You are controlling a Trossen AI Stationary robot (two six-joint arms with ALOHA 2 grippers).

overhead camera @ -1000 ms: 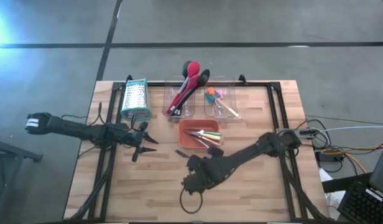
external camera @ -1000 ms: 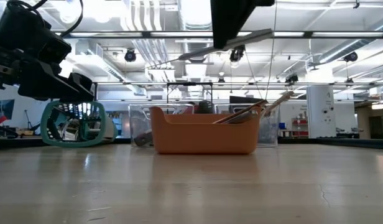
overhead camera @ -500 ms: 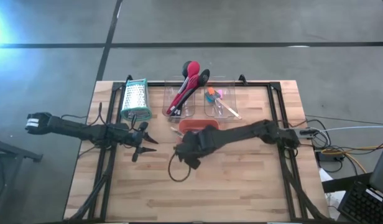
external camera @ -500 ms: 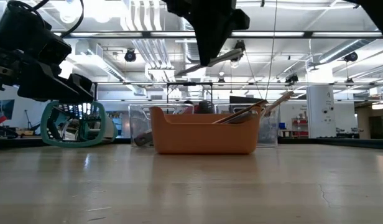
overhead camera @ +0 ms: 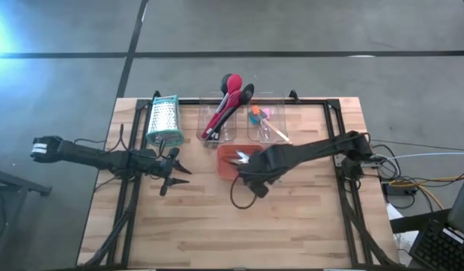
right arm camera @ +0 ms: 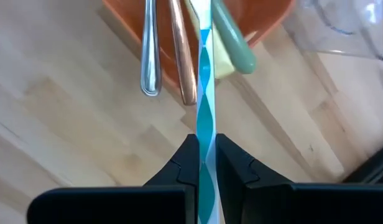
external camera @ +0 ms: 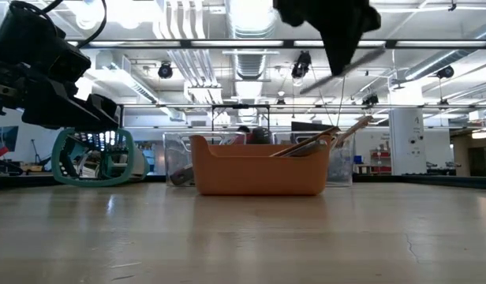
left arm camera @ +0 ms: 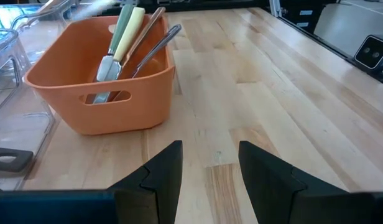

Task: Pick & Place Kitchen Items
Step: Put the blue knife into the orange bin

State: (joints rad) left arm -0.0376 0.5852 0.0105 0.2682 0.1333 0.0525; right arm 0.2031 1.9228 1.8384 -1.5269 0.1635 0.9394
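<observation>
Blue-and-white twisted stick sits clamped in the right pincer, held in the air above the orange tray's near rim, where 2 metal spoons and green-yellow-handled tools lie. Left pincer waits with fingers apart over bare desk, well apart from the tray.

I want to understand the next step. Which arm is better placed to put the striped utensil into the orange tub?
The right one, probably. Its gripper is shut on the blue-and-white striped utensil and hangs over the orange tub. The left gripper waits open and empty, off to the tub's side.
</observation>
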